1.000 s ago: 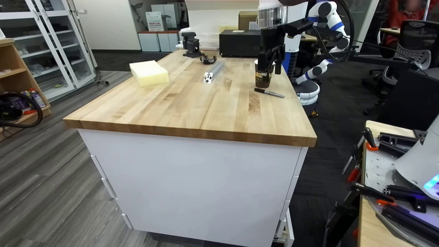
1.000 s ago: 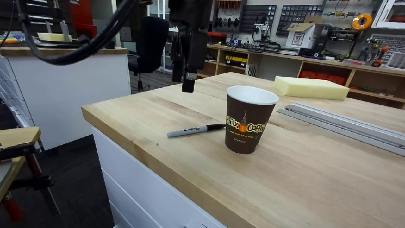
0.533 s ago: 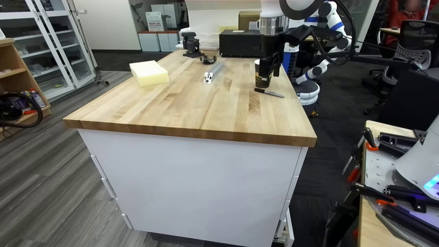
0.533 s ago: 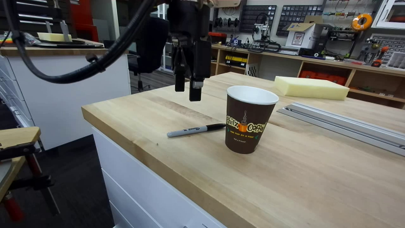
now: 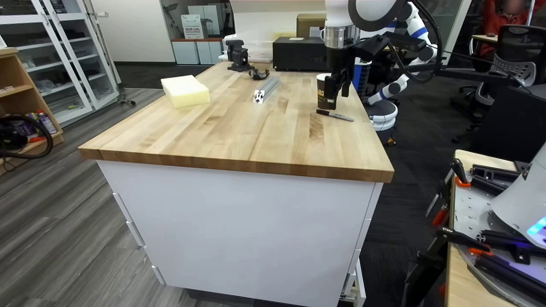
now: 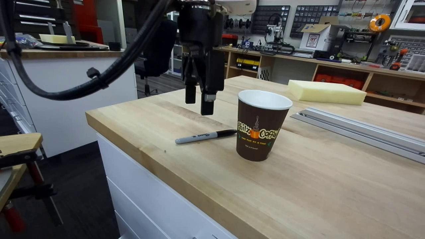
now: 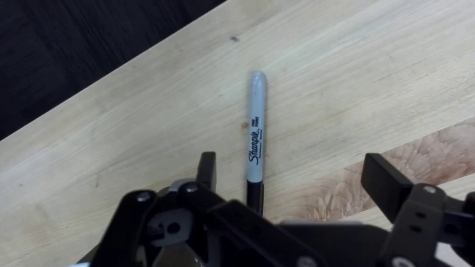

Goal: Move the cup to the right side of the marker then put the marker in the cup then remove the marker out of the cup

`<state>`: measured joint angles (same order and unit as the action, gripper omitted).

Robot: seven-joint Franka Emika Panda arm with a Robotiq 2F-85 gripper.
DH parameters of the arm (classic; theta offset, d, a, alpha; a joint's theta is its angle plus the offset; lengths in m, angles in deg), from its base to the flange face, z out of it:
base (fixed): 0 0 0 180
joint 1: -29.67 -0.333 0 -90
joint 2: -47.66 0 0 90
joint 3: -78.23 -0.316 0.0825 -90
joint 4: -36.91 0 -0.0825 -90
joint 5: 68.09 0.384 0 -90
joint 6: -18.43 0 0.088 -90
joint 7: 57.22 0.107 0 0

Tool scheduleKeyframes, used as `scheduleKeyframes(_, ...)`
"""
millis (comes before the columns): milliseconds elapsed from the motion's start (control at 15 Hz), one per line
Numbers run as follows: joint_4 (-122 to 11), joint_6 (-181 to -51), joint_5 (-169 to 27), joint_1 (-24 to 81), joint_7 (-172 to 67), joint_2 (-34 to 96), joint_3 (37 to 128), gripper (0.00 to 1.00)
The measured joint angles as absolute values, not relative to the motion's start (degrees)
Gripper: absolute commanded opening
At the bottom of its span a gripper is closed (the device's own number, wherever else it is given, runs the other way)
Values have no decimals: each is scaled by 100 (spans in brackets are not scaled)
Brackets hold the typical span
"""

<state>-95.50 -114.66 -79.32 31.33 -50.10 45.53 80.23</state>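
Observation:
The dark brown paper cup (image 6: pixel 255 147) stands upright on the wooden table in both exterior views (image 5: pixel 321 96). A sliver of it shows behind the left finger in the wrist view (image 7: pixel 174 256). The grey marker with a black cap (image 6: pixel 202 136) lies flat on the table, its cap end close to the cup's base. It also shows in an exterior view (image 5: pixel 337 115) and in the wrist view (image 7: pixel 256 137). My gripper (image 6: pixel 199 103) is open and empty, pointing down above the marker. In the wrist view the marker runs between the fingers (image 7: pixel 293 170), nearer the left one; its cap end is hidden.
A pale yellow foam block (image 6: pixel 327 93) and an aluminium profile (image 6: pixel 362 132) lie on the table beyond the cup. A black clamp-like device (image 5: pixel 239 55) and a black box (image 5: pixel 300 53) stand at the far end. The table edge (image 6: pixel 142 156) runs close to the marker's grey end.
My gripper has come down closer to the marker and now hangs more upright, shifted slightly right in the second exterior view. The cup and the marker have not moved.

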Motion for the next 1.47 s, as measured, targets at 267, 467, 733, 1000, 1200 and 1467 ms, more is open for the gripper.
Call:
scheduleKeyframes(267, -9614, -11720, -7848, 3150, -5012, 4344, 8062, 100)
scheduleKeyframes(467, -9646, -11993, -7842, 3154, -5012, 4170, 8088, 75)
scheduleKeyframes(733, -9649, -12246, -7843, 3167, -5017, 3976, 8095, 53)
scheduleKeyframes(1000, -9645, -12330, -7745, 3172, -5050, 3951, 8096, 26)
scheduleKeyframes(1200, -9636, -12329, -7570, 3196, -5159, 3969, 8097, 7)
scheduleKeyframes(1467, -9614, -12305, -7445, 3224, -5266, 3999, 8101, 3)
